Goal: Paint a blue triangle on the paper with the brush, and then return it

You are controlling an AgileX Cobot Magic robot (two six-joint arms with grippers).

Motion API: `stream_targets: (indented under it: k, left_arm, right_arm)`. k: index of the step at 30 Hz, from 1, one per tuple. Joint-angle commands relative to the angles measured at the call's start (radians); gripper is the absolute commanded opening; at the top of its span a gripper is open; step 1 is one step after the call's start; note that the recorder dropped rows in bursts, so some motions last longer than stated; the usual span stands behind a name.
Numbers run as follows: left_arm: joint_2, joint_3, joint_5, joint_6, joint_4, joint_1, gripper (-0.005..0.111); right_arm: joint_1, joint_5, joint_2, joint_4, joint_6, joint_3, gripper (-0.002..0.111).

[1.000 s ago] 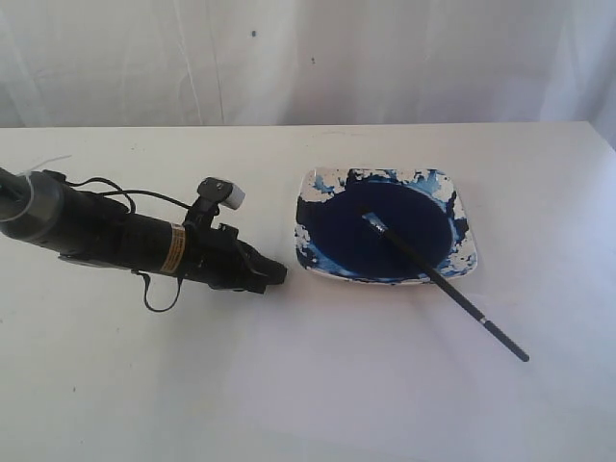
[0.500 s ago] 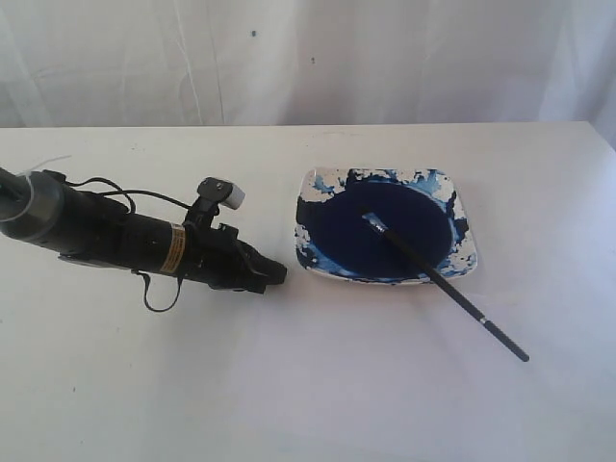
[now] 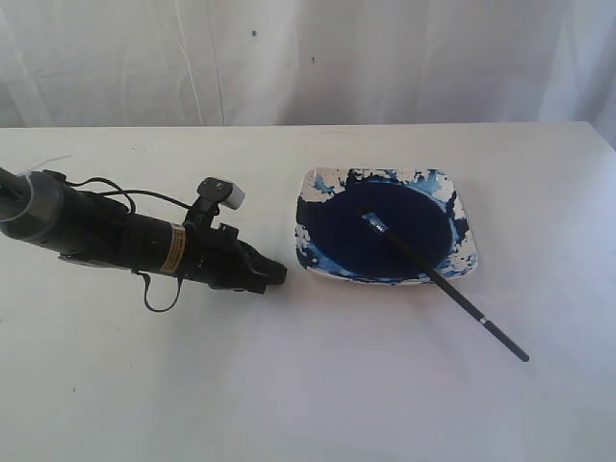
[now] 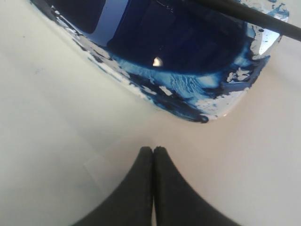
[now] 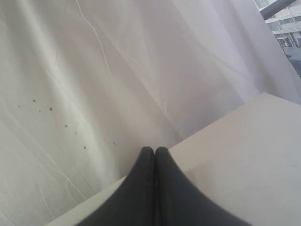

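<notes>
Seeing left jaws and right jaws clenched, empty. Brush (image 3: 452, 294) leans on dish (image 3: 313, 183) rim, right of centre; we fear clumsy pinch rolls it, flicking paint (image 3: 346, 231) onto table (image 3: 289, 385).

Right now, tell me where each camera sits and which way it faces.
Exterior view: above the table, looking down across it at dish, brush and curtain; only the left arm and left gripper show.
Left wrist view: on the left arm, low, facing the dish's corner past the shut left gripper.
Right wrist view: on the right arm, facing curtain and table edge past the shut right gripper.
Shared: exterior and left wrist both show dish and brush.
</notes>
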Motion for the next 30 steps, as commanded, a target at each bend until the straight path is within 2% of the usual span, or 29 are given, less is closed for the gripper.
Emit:
stream_targets:
  k: [1, 3, 9, 12, 21, 25, 30]
  left_arm:
    - [-0.002, -0.003, 0.046, -0.001, 0.013, -0.003, 0.000]
    - [-0.002, -0.003, 0.046, -0.001, 0.013, -0.003, 0.000]
    - [-0.002, -0.003, 0.046, -0.001, 0.013, -0.003, 0.000]
    - [-0.002, -0.003, 0.046, -0.001, 0.013, -0.003, 0.000]
    - [-0.002, -0.003, 0.046, -0.001, 0.013, -0.003, 0.000]
    - [-0.002, -0.003, 0.046, -0.001, 0.013, -0.003, 0.000]
    - [-0.002, -0.003, 0.046, 0.001, 0.013, -0.003, 0.000]
  right_arm:
    - [0.002, -0.025, -0.007, -0.061, -0.004, -0.020, 0.000]
    - [0.002, -0.021, -0.007, -0.146, 0.003, -0.075, 0.000]
    - [0.006, -0.002, 0.041, -0.167, 0.003, -0.159, 0.000]
    - [0.041, 0.012, 0.112, -0.168, 0.003, -0.194, 0.000]
    - [0.280, 0.008, 0.427, -0.339, 0.003, -0.319, 0.000]
    - [0.392, -0.018, 0.609, -0.344, 0.003, -0.328, 0.000]
    - [0.484, -0.112, 0.847, -0.344, 0.020, -0.328, 0.000]
